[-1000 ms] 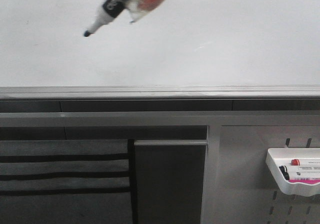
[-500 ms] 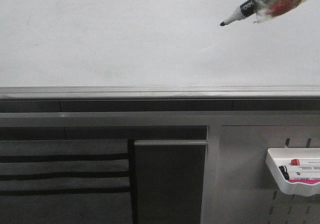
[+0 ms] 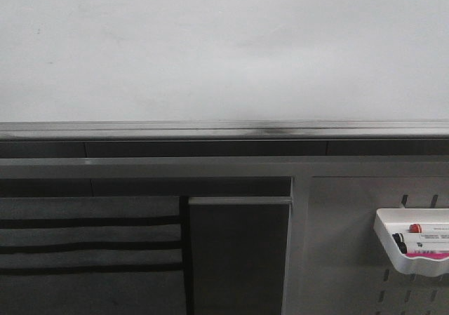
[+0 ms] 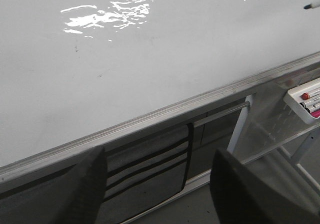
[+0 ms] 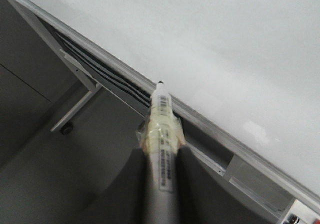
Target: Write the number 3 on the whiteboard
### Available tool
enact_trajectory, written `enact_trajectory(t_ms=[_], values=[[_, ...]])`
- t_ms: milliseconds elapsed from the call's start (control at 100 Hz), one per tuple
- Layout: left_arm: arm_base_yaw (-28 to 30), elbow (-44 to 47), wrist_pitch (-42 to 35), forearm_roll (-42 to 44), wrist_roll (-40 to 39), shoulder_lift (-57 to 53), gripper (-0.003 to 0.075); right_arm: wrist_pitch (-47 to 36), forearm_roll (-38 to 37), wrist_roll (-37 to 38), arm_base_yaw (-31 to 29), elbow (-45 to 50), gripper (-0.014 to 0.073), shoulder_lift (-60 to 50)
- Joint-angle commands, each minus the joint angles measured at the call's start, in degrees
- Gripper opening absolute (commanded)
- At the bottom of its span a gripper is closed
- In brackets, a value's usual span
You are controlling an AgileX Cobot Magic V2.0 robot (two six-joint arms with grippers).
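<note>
Zero strokes on the whiteboard: no number 3 appears in any view, so the writing looks wholly undone and every stroke remains.

Item, marker: uncapped, black tip forward, wrapped in yellowish tape, clamped between the fingers of the right gripper. Tip aimed toward the board's lower edge; contact with the surface cannot be told from the wrist view.

Item, left gripper: jaws spread wide, nothing between them, held off the board over its lower rail.

Item, tray: small, white, hung on the panel below the board at the right, holding spare markers, one red-capped.

Item, dark fabric pocket with black stripes, under the rail at the left.

View notes:
- Front view shows only the marker tip at the top edge, over the upper middle of the board; gripper and barrel are cut off.
- Right wrist view alone shows the grip and tape.
- Left wrist view alone shows the open left jaws, glare patches on the board, and the marker tip as a small mark far off near the board's far side.
</note>
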Motion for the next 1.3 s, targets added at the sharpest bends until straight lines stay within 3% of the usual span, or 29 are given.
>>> enact_trajectory(t_ms=[0, 80, 130, 210, 520, 650, 840, 1290], values=[[0.2, -1.5, -4.0, -1.0, -0.5, 0.0, 0.0421, 2.1, 1.2, 0.0, -1.2, -7.4, 0.0021, 3.5], [0.2, -1.5, -4.0, -0.2, -0.5, 0.0, 0.0421, 8.6, 8.2, -2.9, -5.0, -12.2, 0.0021, 8.5], [0.2, -1.5, -4.0, 0.1, -0.5, 0.0, 0.0421, 13.8, 15.7, -9.0, -7.7, -14.1, 0.0021, 11.0], [0.2, -1.5, -4.0, 0.1, -0.5, 0.0, 0.0421, 15.2, 23.2, -15.1, -10.2, -14.7, 0.0021, 13.5], [0.2, -1.5, -4.2, 0.1, -0.5, 0.0, 0.0421, 10.9, 19.6, -15.3, -8.3, -20.9, 0.0021, 19.6], [0.2, -1.5, -4.4, 0.1, -0.5, 0.0, 0.0421, 10.3, 13.7, -12.5, -7.9, -24.4, 0.0021, 21.7], [0.2, -1.5, -4.5, 0.1, -0.5, 0.0, 0.0421, 7.7, 9.9, -12.5, -4.6, -24.8, 0.0021, 22.2], [0.2, -1.5, -5.7, 0.1, -0.5, 0.0, 0.0421, 2.7, 6.8, -12.4, -4.6, -24.8, 0.0021, 24.5]])
